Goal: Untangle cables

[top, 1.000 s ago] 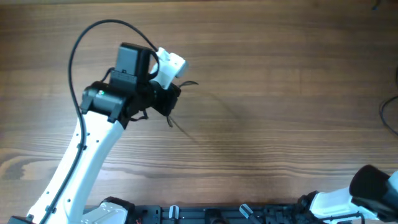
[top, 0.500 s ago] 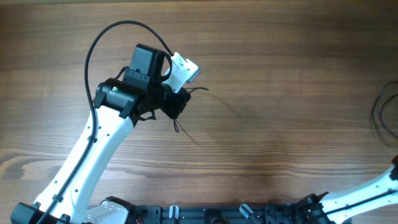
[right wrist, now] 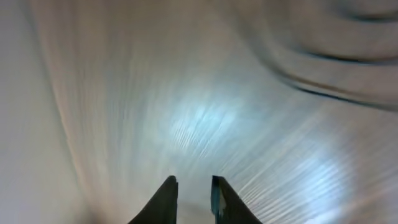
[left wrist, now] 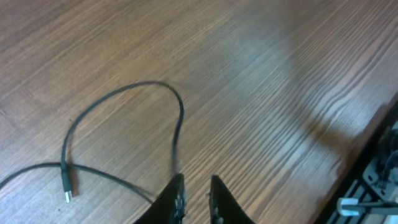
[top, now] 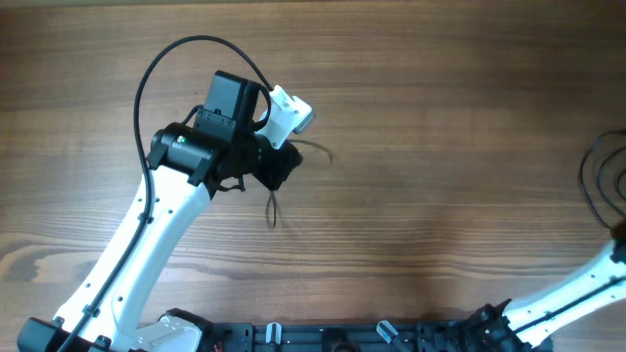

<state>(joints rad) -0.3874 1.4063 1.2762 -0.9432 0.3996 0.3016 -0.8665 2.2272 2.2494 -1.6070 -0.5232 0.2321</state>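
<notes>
Swung lower, the cable (left wrist: 181, 115) drops from the left gripper (left wrist: 194, 186), jaws parting. At the right gripper (right wrist: 191, 186), jaws sit nearly closed, empty.

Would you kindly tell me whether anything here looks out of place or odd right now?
The thin black cable at the left gripper has strands crossing near its plug end, so it looks tangled. More cable loops sit at the right edge of the overhead view, partly out of frame.
</notes>
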